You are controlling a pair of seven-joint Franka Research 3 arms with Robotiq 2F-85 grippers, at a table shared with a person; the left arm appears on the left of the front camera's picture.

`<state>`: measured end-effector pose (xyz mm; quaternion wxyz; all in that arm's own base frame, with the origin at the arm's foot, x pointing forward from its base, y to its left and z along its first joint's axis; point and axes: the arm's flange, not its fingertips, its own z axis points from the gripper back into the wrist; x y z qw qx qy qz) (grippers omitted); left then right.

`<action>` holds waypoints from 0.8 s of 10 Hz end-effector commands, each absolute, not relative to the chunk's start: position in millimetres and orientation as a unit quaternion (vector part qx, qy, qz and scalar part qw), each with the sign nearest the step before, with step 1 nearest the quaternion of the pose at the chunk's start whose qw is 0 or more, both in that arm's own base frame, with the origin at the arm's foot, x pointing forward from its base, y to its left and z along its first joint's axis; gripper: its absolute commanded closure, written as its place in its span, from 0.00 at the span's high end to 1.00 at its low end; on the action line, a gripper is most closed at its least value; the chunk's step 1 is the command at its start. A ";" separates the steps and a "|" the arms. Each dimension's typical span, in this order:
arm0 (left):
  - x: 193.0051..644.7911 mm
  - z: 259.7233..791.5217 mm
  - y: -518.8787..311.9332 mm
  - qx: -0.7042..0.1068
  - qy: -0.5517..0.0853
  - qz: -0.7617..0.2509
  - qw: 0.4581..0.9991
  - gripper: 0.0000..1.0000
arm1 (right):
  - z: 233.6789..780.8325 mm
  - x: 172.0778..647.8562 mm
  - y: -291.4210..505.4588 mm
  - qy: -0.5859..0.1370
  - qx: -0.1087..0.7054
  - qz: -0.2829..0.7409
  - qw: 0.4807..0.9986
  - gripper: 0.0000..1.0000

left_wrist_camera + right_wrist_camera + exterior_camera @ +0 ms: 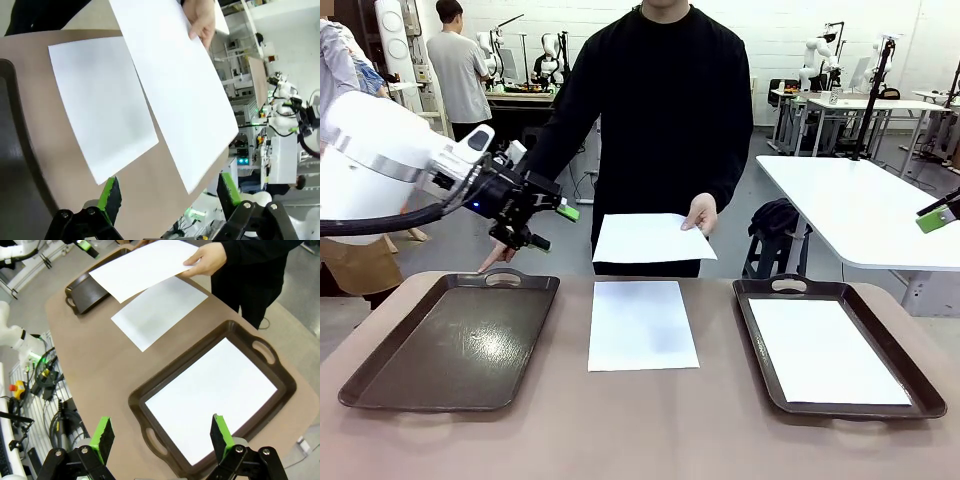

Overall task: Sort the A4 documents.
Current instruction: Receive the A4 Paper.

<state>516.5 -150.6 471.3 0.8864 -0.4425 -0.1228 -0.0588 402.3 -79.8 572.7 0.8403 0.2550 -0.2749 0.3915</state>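
- 3 paper sheets: plain white
- 2 trays: dark brown
- table: light brown
- person's sweater: black
- left gripper: black, green pads

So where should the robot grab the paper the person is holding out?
Probably the free left edge of the held sheet, coming in sideways from the robot's left with the open left gripper. The sheet hangs roughly flat above the table, and the person's hand pinches its right side.

White left arm, black cable, black left pincer, green pads
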 end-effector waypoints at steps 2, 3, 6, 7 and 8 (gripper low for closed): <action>553.1 450.8 -161.4 -0.479 -0.104 -0.007 0.872 1.00 | 571.9 402.8 -79.4 -0.276 0.254 0.391 0.841 1.00; 560.4 441.6 -165.5 -0.481 -0.095 0.003 0.872 1.00 | 571.9 402.8 -79.4 -0.276 0.254 0.391 0.841 1.00; 578.4 424.1 -183.1 -0.536 -0.087 0.011 0.839 1.00 | 571.9 402.8 -79.4 -0.276 0.254 0.391 0.841 1.00; 582.6 422.4 -188.9 -0.543 -0.085 0.005 0.835 1.00 | 571.9 402.8 -79.4 -0.276 0.254 0.391 0.841 1.00; 586.4 421.4 -193.8 -0.549 -0.087 -0.005 0.831 1.00 | 571.9 402.8 -79.4 -0.276 0.254 0.391 0.841 1.00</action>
